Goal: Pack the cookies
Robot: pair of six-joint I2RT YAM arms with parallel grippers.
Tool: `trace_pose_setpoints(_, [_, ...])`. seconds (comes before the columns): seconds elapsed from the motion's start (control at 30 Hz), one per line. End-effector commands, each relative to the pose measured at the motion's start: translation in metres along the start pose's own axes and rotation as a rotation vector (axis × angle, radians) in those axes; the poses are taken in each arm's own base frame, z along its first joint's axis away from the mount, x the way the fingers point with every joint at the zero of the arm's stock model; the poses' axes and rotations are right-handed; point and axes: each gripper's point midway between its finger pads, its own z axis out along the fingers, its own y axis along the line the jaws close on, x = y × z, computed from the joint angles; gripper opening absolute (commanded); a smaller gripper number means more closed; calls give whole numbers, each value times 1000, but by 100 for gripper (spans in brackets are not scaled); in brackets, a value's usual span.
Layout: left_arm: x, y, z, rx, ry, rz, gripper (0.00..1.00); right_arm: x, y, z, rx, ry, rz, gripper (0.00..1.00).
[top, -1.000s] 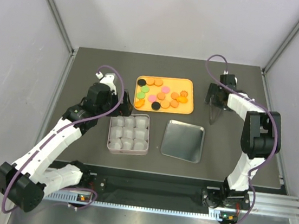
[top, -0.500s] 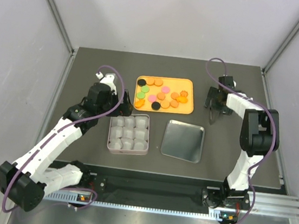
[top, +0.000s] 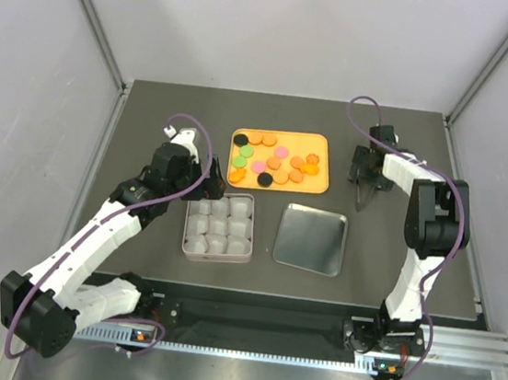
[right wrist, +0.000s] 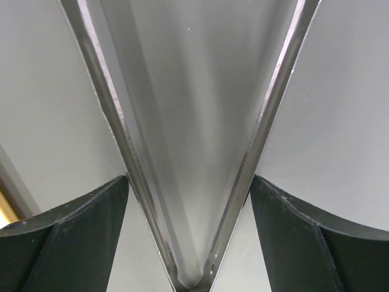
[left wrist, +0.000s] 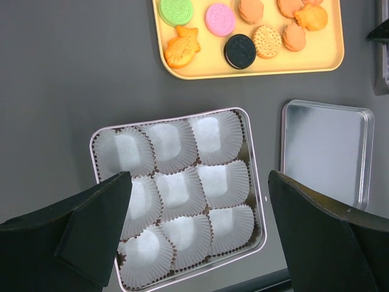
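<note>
Cookies (top: pixel 275 164) on orange tray (top: pixel 317 146), dk gray table (top: pixel 367 250), white walls (top: pixel 283 27).

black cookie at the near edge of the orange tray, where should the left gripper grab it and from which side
I'd pinch the black cookie across its round edge, coming straight down: it lies flat on the orange tray, so only the rim offers purchase. Turn the open left gripper so neither finger lands on the tan cookie crowding one side.

Lab robot test cell: plain pale panel walls (top: pixel 283 27) on metal corner struts (top: pixel 90 12) enclose a dark tabletop (top: pixel 152 113), robot arms (top: pixel 100 236) bolted to a mounting rail (top: pixel 256 325) at frame bottom.
</note>
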Motion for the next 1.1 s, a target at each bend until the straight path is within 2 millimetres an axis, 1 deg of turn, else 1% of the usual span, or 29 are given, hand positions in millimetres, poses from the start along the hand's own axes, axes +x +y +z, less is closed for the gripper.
trace_pose_setpoints(0.0, [-10,-2,1,6,-48,-3,99,-8,-4,2,13,-12,-6,80])
trace_pose_setpoints(0.1, [-10,-1,1,3,-45,-1,99,-3,-6,4,10,-4,-4,77])
trace_pose_setpoints(0.2, [-10,-1,1,1,-48,-5,99,-2,-5,5,0,-1,-4,71])
trace_pose_setpoints(0.23, [-10,-1,1,-3,-48,-5,99,-2,-5,4,-7,0,-4,60])
trace_pose_setpoints(0.3, [-11,0,1,-5,-50,-3,99,-6,-4,0,-15,-12,0,49])
trace_pose_setpoints(0.37, [-13,0,0,-10,-57,-1,99,-13,-2,-9,-28,-33,5,43])
trace_pose_setpoints(0.43, [-15,0,-2,-14,-62,1,99,-21,-2,-18,-33,-57,9,42])
trace_pose_setpoints(0.47, [-17,1,-2,-19,-66,0,99,-28,-2,-27,-35,-78,11,42])
trace_pose_setpoints(0.5, [-18,1,-3,-22,-71,2,99,-30,-3,-33,-37,-79,10,43])
trace_pose_setpoints(0.57, [-21,1,-4,-24,-77,3,99,-45,0,-51,-55,-117,14,42])
trace_pose_setpoints(0.63, [-22,2,-5,-29,-81,5,99,-51,5,-65,-87,-134,16,42])
trace_pose_setpoints(0.67, [-23,1,-5,-30,-83,5,99,-56,6,-76,-102,-155,17,42])
trace_pose_setpoints(0.77, [-26,2,-6,-36,-92,8,99,-58,11,-94,-121,-175,9,42])
trace_pose_setpoints(0.8, [-26,3,-6,-41,-92,9,99,-56,13,-97,-126,-175,5,41])
trace_pose_setpoints(0.83, [-28,2,-6,-40,-97,10,99,-56,14,-105,-135,-184,4,42])
trace_pose_setpoints(0.9, [-30,3,-6,-44,-100,13,99,-53,18,-111,-150,-185,-1,41])
trace_pose_setpoints(0.93, [-31,2,-7,-42,-103,14,99,-54,19,-120,-161,-197,-2,41])
trace_pose_setpoints(1.03, [-33,2,-6,-45,-106,17,99,-52,24,-133,-181,-207,-15,40])
trace_pose_setpoints(1.07, [-33,2,-6,-47,-105,19,99,-51,25,-141,-187,-214,-23,40])
